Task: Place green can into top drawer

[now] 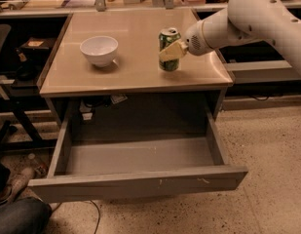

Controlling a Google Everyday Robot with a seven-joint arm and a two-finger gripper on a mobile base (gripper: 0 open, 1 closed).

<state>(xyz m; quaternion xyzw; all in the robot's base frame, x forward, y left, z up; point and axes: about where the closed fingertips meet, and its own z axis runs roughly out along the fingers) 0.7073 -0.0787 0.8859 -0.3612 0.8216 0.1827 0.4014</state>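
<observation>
The green can [168,37], with a silver top, is upright over the right part of the beige tabletop [135,74]. My gripper [169,52] is shut on it, reaching in from the right; one pale finger [173,50] crosses the front of the can and the other is hidden behind it. I cannot tell whether the can's base touches the tabletop. The top drawer [140,182] is pulled fully open below the table's front edge. Its grey inside is empty and its front panel bears small white scuffs.
A white bowl [99,49] stands on the left part of the tabletop. My white arm [257,18] spans the upper right. Dark shelving and clutter stand at the left [23,57]. A person's shoe and leg [16,204] are at the bottom left, beside the drawer.
</observation>
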